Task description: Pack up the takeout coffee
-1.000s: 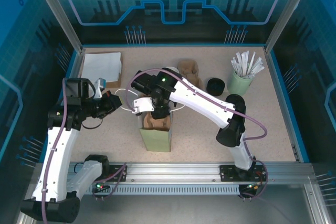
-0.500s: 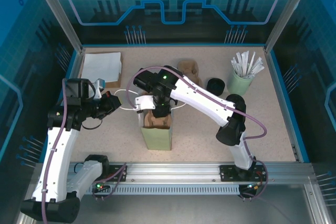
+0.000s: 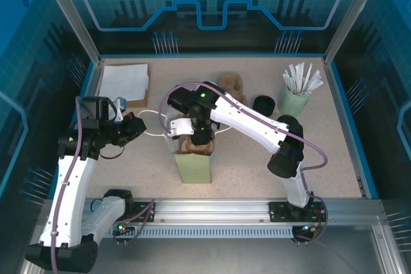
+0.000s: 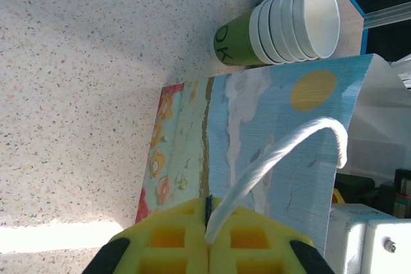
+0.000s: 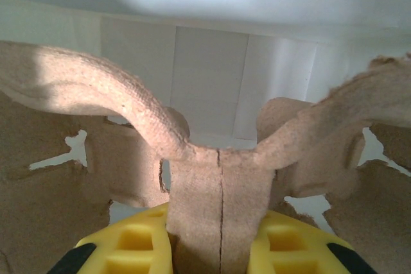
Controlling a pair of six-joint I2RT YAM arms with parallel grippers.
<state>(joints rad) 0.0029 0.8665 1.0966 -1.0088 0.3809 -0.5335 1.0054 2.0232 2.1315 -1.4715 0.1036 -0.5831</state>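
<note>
A pale green paper bag [image 3: 194,168] stands upright in the middle of the table; its printed blue side [image 4: 257,145] faces the left wrist view. My left gripper [image 3: 137,126] [image 4: 209,226] is shut on the bag's white cord handle [image 4: 282,149], left of the bag. My right gripper [image 3: 196,138] [image 5: 218,235] is shut on the centre handle of a brown pulp carrier [image 5: 212,184] that sits in the bag's mouth, with the bag's white walls around it. A stack of empty green paper cups with white rims is on the table beyond the bag.
A second pulp carrier [image 3: 231,85] lies behind the right arm. To its right sit a dark round object [image 3: 263,104] and a pale green cup of white straws [image 3: 297,97]. White napkins [image 3: 125,81] lie at the back left. Blue walls edge the table.
My right gripper has come slightly right and down, bringing the carrier lower into the bag's mouth. The bag has shifted slightly right. The left gripper has held its place.
</note>
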